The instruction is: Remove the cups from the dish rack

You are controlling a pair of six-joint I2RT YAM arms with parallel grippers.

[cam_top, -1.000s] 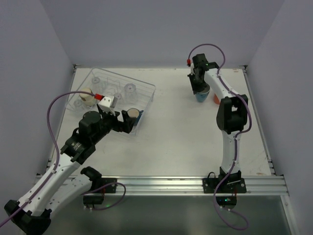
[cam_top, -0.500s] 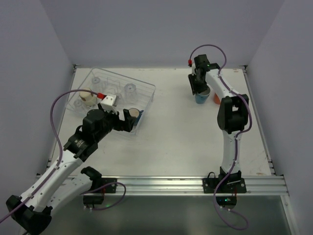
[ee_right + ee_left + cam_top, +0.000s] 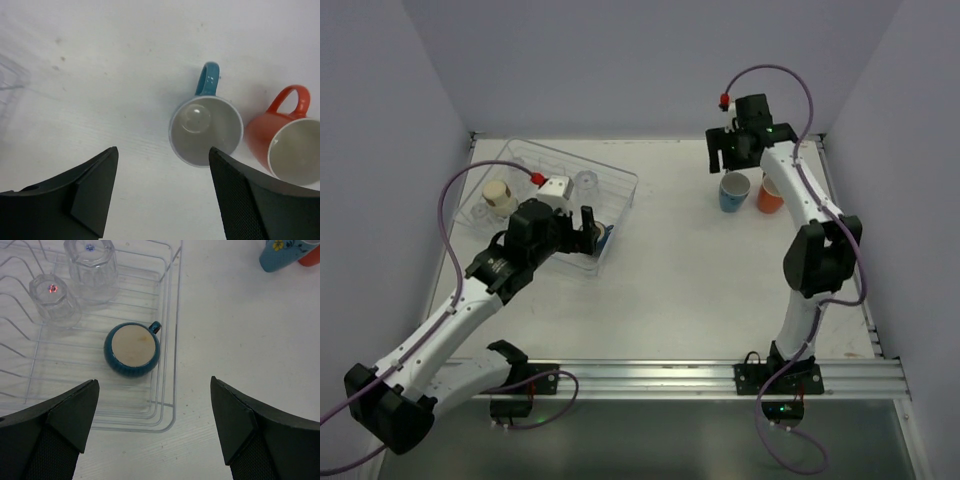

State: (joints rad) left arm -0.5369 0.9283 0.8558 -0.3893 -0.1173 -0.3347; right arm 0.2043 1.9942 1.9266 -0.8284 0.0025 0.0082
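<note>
Right pincer (image 3: 163,160): released and empty, lifted clear above the light blue mug (image 3: 206,131), where a second ago it was down on that mug.
Light blue mug: upright on the table (image 3: 700,290), just beside the orange cup (image 3: 287,150), both well apart from the dish rack (image 3: 620,185). We count these two as unloaded.
Left pincer (image 3: 153,385): spread wide and holding nothing. It has stayed over the rack's near corner and still hangs above the dark blue cup (image 3: 132,349).
Dark blue cup: upside down in the rack, close to the rim, with its handle pointing at that rim. We judge it the next to go.
Clear tumblers (image 3: 92,260): two show in the left wrist view, inverted, in the slots beyond the dark blue cup.
Cream cup (image 3: 498,195): in the rack, toward its left end.
Dish rack: unmoved on the left of the table.
Meaning: one drop-off looks finished and the next pick is being lined up. Several cups remain, so we put the task partway through.
</note>
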